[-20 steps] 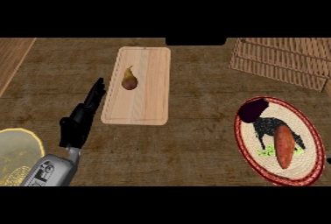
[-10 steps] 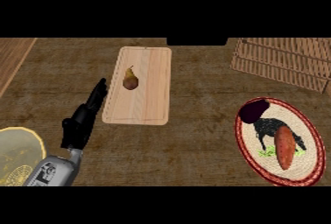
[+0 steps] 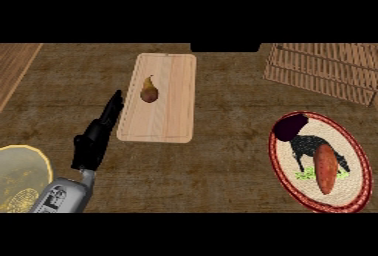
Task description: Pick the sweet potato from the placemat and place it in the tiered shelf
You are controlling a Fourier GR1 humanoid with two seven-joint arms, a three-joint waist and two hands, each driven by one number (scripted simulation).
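While sweet potato (image 3: 325, 168) lies on placemat (image 3: 306, 192) | left hand (image 3: 92, 143) fingers straight beside cutting board's (image 3: 159, 117) left edge

No legible text or labels

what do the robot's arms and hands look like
Only one arm shows. Its forearm is a light grey rounded casing with small dark markings, narrowing to a slim wrist. The left hand is all black, blocky at the palm, with long thin fingers. No cables show. The right hand is out of view.
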